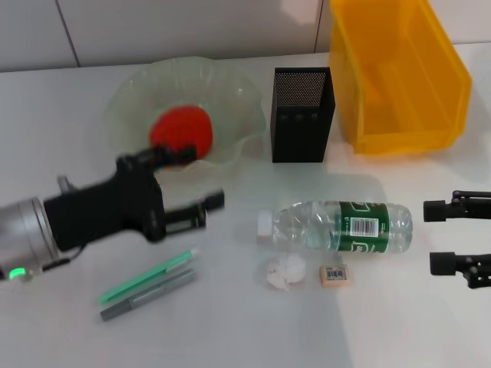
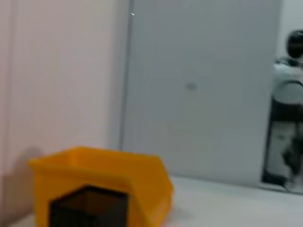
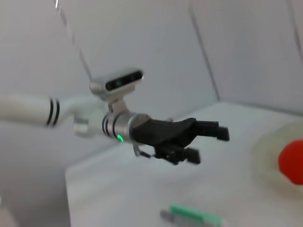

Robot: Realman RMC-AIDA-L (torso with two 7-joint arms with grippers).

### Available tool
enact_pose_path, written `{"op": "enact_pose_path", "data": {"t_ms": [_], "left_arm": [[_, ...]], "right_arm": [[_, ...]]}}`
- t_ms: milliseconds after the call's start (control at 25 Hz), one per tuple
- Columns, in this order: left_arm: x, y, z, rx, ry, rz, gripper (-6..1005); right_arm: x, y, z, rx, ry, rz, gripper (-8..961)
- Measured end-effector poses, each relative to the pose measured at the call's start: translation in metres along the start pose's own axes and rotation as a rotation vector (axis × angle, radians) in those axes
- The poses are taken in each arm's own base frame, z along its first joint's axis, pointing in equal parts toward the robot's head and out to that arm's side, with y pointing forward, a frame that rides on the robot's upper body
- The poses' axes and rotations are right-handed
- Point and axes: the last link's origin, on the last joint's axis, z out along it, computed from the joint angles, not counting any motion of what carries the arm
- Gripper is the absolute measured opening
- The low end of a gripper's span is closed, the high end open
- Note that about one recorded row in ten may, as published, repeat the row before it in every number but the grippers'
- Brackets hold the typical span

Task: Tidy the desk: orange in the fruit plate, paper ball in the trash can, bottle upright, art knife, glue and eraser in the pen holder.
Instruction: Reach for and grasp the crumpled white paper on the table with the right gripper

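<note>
Yellow plastic formed the trash can at the desk's far right, with the black mesh pen holder beside it and the orange already in the green fruit plate. Nearer lay the bottle on its side, then the paper ball and eraser. Empty, the left gripper hovered with fingers apart near the plate; the right gripper waited spread at the right edge.

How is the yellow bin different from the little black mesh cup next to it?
The trash can is bright yellow solid plastic, much larger, with slanted walls. The pen holder is black see-through mesh, narrow, square and straight-sided. Both stand upright and open-topped at the back of the desk.
</note>
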Motion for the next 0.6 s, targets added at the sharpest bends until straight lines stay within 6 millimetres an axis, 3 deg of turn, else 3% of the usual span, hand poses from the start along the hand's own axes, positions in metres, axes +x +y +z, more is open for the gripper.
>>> {"op": "enact_pose_path", "data": {"t_ms": [80,120,160,360,600], "left_arm": [[-0.007,0.010,-0.001,-0.037,-0.032,0.007,810],[-0.009,0.014,-0.003,-0.049,-0.043,0.006,810],[-0.013,0.019,-0.006,-0.056,-0.048,-0.002,810],[-0.018,0.025,-0.014,-0.043,-0.040,-0.030,810],[-0.023,0.027,-0.016,-0.032,-0.050,-0.045,810]], "right_arm": [[-0.014,0.000,-0.001,0.003,0.078,-0.035,791],[-0.030,-0.002,-0.001,0.013,0.180,-0.049,791],[-0.030,-0.002,-0.001,0.013,0.180,-0.049,791],[-0.069,-0.007,0.011,0.014,0.402,-0.054,791],[-0.105,-0.006,0.059,-0.009,0.678,-0.087,791]]}}
